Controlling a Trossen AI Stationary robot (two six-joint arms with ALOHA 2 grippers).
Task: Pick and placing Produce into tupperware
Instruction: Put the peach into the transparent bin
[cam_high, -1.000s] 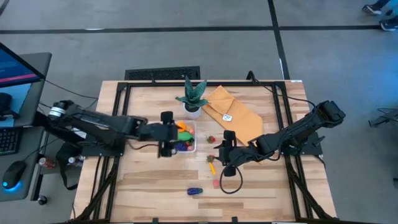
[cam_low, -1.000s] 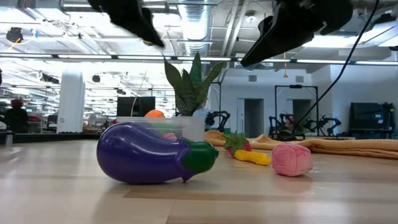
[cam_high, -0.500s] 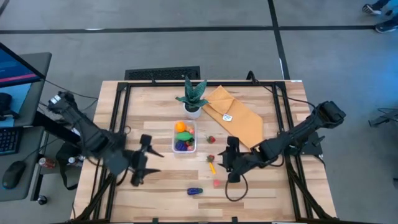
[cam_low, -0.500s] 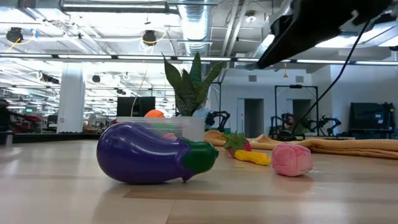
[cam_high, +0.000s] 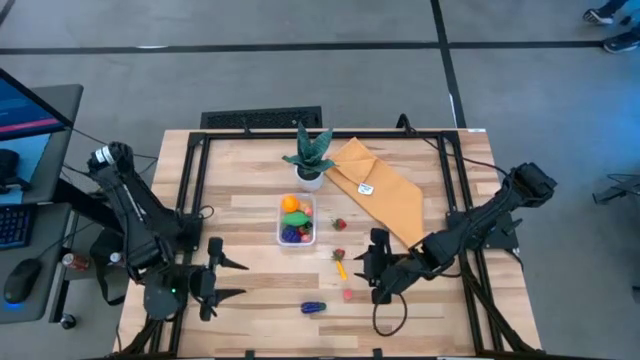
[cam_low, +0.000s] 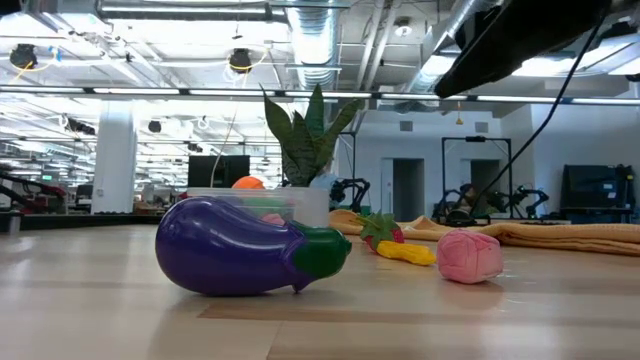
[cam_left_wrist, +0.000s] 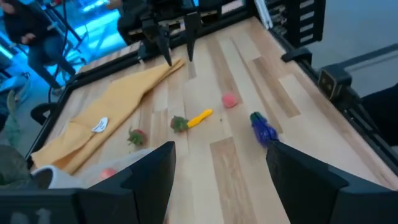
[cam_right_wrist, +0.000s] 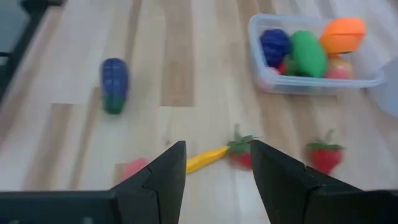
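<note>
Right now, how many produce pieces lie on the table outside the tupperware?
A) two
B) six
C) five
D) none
C: outside the tupperware lie five pieces, namely the two strawberries, the yellow piece, the pink piece and the purple eggplant.

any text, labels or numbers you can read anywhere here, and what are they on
No text can be read in these views.
White tag on the mustard-yellow cloth: the tag may carry print, but it is too small to read.
Monitor at the left edge of the high view: screen glows, nothing legible.
</note>
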